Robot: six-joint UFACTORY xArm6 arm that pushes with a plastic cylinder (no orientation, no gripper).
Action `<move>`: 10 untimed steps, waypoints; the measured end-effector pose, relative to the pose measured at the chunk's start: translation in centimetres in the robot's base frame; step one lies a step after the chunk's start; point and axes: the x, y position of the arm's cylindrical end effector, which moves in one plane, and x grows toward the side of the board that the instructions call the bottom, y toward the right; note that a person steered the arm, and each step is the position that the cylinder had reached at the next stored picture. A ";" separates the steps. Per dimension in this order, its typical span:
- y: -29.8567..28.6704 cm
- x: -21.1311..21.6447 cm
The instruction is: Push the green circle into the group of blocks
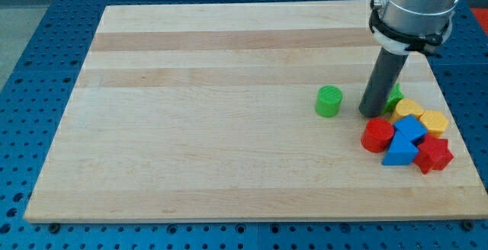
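The green circle (329, 100) stands alone on the wooden board (229, 128), right of centre. My tip (372, 113) touches the board just to the circle's right, between it and the group of blocks. The group lies at the view's lower right: a red round block (377, 135), a blue block (411, 128), a blue triangle (399, 152), a red star (433, 154), two yellow blocks (409, 108) (435, 121), and a green block (394, 95) partly hidden behind the rod.
The board's right edge (457, 120) runs close to the group. A blue perforated table (46, 90) surrounds the board.
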 end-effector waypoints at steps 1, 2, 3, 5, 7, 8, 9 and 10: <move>0.3 -0.6; 0.9 -1.4; 0.4 -1.1; -5.0 4.5; -15.0 3.9; -15.6 -0.5; -14.2 -2.9; -10.8 -2.5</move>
